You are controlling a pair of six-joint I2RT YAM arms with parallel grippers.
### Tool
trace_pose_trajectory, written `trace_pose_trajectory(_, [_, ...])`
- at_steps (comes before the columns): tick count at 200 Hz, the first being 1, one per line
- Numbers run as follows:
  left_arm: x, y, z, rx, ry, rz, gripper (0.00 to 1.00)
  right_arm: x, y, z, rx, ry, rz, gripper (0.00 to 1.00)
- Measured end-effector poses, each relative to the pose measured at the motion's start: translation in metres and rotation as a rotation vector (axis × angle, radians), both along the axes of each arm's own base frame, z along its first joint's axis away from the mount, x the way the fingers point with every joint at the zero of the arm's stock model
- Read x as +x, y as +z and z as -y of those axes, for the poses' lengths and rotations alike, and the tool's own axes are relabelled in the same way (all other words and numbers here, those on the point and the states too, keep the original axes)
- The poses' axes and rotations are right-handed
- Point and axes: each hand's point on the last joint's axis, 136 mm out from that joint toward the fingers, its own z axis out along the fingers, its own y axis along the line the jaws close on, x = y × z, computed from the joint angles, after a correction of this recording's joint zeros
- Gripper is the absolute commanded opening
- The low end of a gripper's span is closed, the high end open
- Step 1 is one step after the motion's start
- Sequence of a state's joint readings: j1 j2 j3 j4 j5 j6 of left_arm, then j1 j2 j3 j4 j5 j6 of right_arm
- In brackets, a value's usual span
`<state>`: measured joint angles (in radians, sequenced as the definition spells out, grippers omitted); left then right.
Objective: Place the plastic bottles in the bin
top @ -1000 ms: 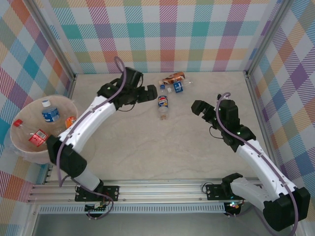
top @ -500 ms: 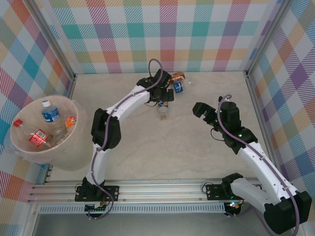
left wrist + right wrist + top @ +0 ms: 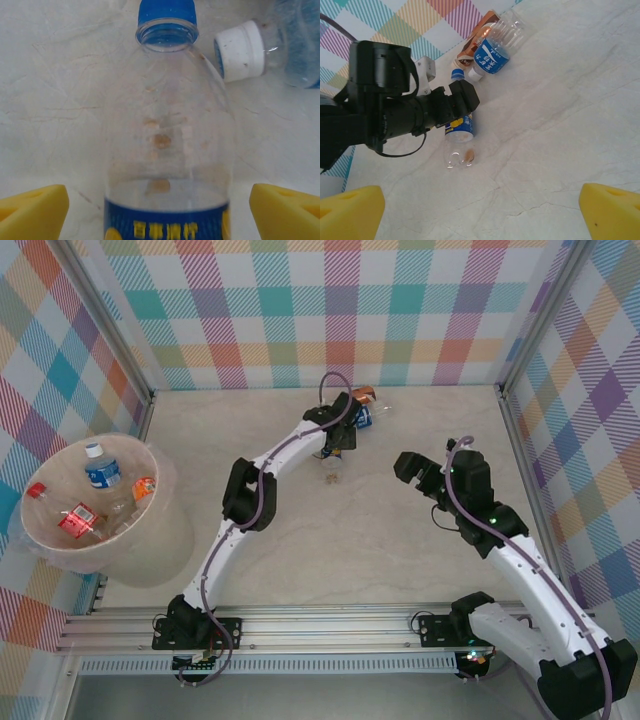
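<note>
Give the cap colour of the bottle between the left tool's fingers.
Blue cap on that bottle; left wrist view shows it best.

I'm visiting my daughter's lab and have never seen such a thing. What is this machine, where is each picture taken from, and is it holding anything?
These are two robot arms bolted at a table's near edge. The wide picture looks down from above; the other two come from a camera on each wrist, so the yellow tips are that arm's own claw. The left claw is open, a tip each side of a blue-capped bottle on the table, not yet gripping it. The right claw is open and empty. Nearby lie two more bottles, and other bottles are in the bin.
</note>
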<state>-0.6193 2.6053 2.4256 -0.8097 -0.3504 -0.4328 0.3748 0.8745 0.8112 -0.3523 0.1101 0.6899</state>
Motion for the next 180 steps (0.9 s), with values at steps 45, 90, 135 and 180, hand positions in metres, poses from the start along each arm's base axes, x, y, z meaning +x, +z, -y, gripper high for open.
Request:
trace_pose_trajectory(45, [0.002,-0.016,-0.002,0.032,-0.004,-0.009,0.63,-0.004,0.001,0.004,-0.01,-0.011,0.002,1.0])
trace_pose_trajectory(90, [-0.006,-0.013,-0.004,0.035,-0.029,-0.027,0.54,-0.007,0.002,-0.005,-0.001,0.057,0.034,1.0])
trace_pose_trajectory(135, [-0.031,0.008,-0.013,0.009,-0.055,-0.048,0.49,-0.01,0.009,-0.022,0.019,0.166,0.084,1.0])
trace_pose_trajectory(180, [-0.065,0.088,-0.032,-0.078,-0.071,0.037,0.47,-0.011,0.017,-0.035,0.043,0.24,0.129,1.0])
